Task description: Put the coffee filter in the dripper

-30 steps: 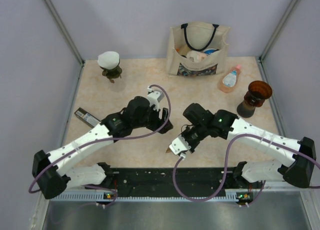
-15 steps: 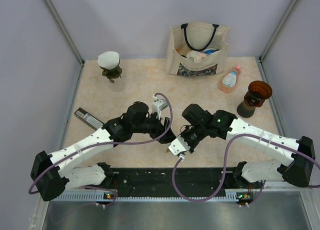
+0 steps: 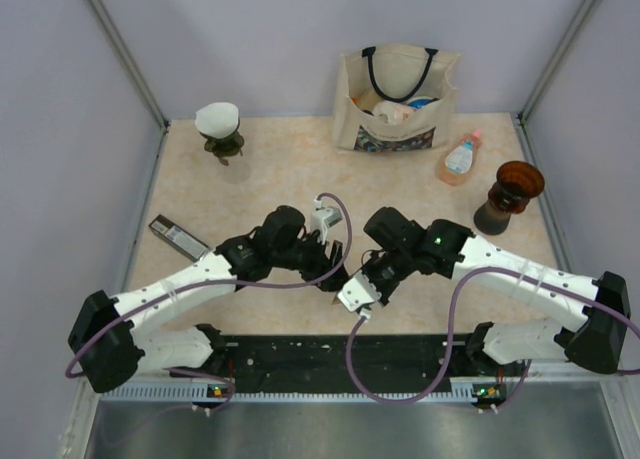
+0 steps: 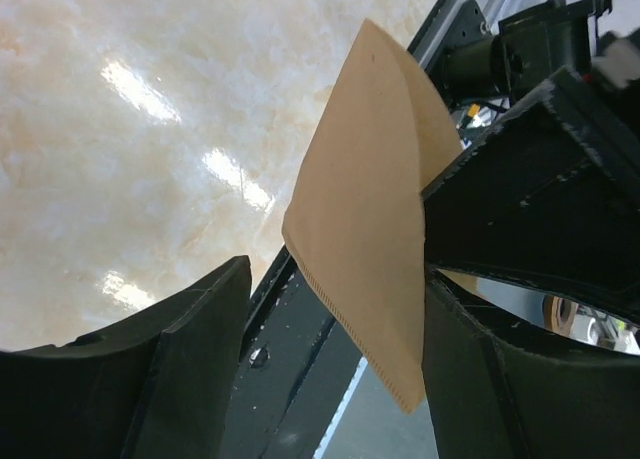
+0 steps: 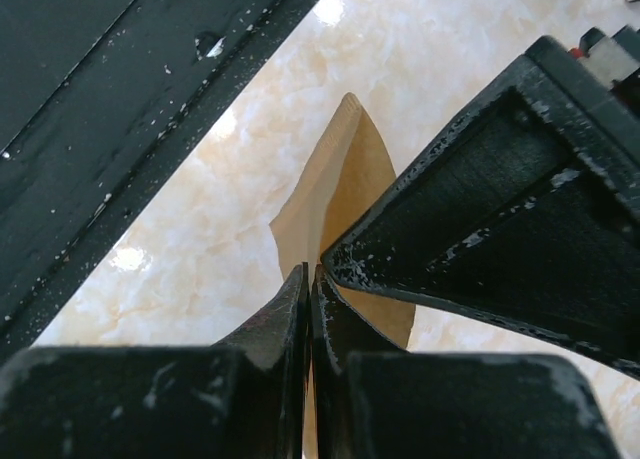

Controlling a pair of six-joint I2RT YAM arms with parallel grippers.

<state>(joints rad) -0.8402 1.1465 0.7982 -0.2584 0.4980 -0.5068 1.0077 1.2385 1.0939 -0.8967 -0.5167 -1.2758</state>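
A brown paper coffee filter (image 4: 368, 209) hangs in the air over the table's near edge. My right gripper (image 5: 312, 275) is shut on one edge of it (image 5: 345, 169). My left gripper (image 4: 330, 369) stands open around the filter; the paper lies against its right finger (image 4: 500, 379) and stays apart from its left finger (image 4: 170, 369). From above, the two grippers meet at the filter (image 3: 334, 299): the left gripper (image 3: 335, 271) comes from the left, the right gripper (image 3: 350, 293) from the right. The amber dripper (image 3: 519, 181) stands on a dark base at the far right.
A dark stand topped with a white cone (image 3: 218, 121) is at the back left. A canvas tote bag (image 3: 396, 104) stands at the back middle, with a pink bottle (image 3: 459, 159) lying beside it. A flat dark bar (image 3: 176, 235) lies at the left. The black rail (image 3: 330, 354) runs along the near edge.
My left arm has moved toward the near edge, and its open jaws now straddle the filter. The right gripper has held still with the filter.
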